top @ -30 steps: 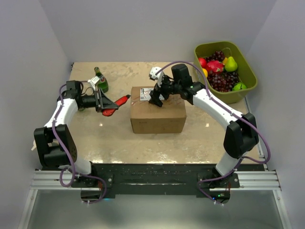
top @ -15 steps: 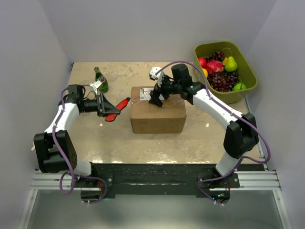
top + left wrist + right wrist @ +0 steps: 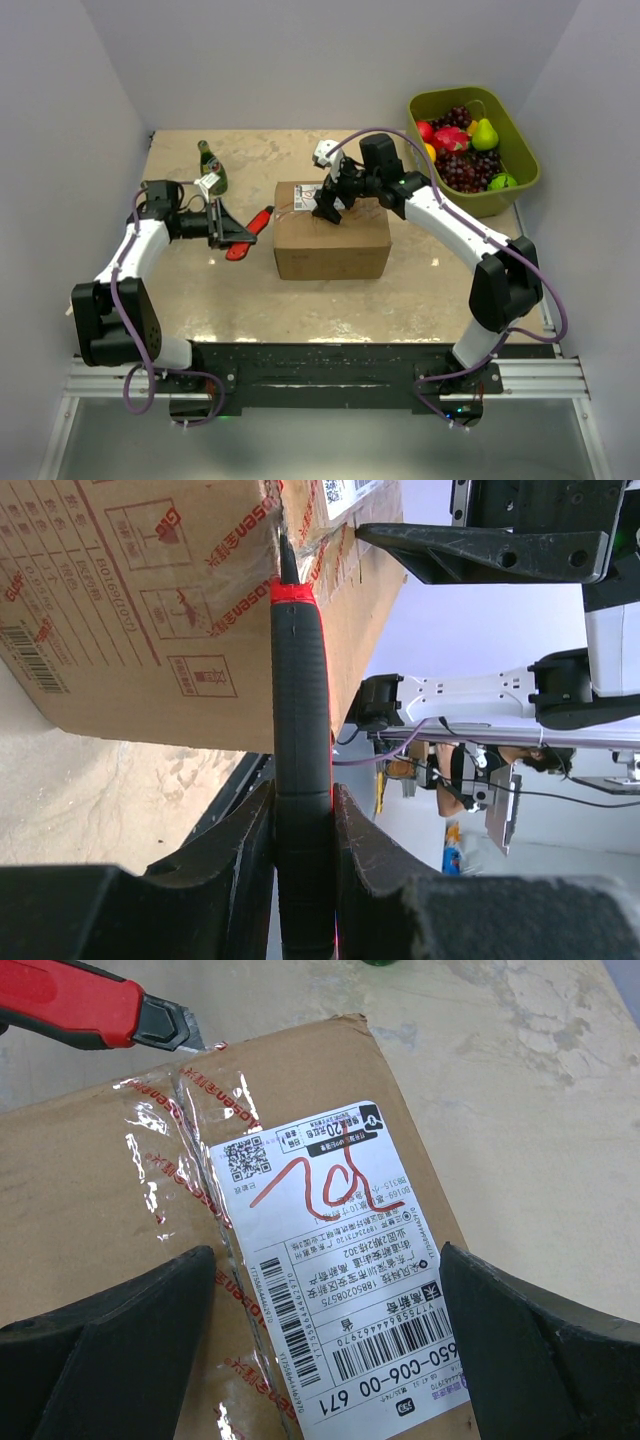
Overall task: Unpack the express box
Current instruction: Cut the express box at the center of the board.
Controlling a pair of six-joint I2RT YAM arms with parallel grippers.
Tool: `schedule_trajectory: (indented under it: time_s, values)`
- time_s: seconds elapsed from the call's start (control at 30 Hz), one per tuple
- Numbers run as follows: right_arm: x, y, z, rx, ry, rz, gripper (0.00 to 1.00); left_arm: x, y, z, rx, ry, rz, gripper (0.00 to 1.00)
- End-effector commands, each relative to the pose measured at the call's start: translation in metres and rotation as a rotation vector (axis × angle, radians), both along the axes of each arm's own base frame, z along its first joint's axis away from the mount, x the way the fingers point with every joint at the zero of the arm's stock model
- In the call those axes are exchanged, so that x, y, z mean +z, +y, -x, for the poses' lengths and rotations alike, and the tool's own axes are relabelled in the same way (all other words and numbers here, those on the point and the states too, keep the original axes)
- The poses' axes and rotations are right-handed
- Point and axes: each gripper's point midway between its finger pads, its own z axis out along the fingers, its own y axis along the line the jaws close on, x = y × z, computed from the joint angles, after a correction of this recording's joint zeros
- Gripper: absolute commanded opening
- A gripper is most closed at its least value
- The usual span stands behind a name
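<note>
The express box (image 3: pixel 332 243), a brown carton with a white label (image 3: pixel 340 1260) and clear tape along its top seam, stands mid-table. My left gripper (image 3: pixel 226 232) is shut on a red and black utility knife (image 3: pixel 302 730). The knife's blade tip (image 3: pixel 195 1040) meets the box's top left edge at the taped seam (image 3: pixel 287 555). My right gripper (image 3: pixel 325 1360) hovers open just above the box top (image 3: pixel 330 205), one finger on each side of the label, holding nothing.
A green bottle (image 3: pixel 211 167) stands at the back left, close behind my left arm. An olive-green tub (image 3: pixel 520 185) full of fruit sits at the back right. Walls close in the table on three sides.
My left arm has swung the knife's handle frontward and a little to the right, its tip staying at the box's left end. The right arm and the box have not moved.
</note>
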Motion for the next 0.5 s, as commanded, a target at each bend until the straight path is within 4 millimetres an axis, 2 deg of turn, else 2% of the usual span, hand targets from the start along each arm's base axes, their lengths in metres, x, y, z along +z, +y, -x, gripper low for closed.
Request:
schedule_trajectory:
  time_s: [0.0,0.47]
  values:
    - [-0.033,-0.013,-0.004,-0.042,0.036,0.100,0.99,0.021,-0.011,0.014,-0.063,-0.036,0.077,0.00]
    - [-0.032,-0.012,-0.004,-0.041,0.034,0.094,0.99,0.017,-0.019,0.029,-0.090,0.011,0.111,0.00]
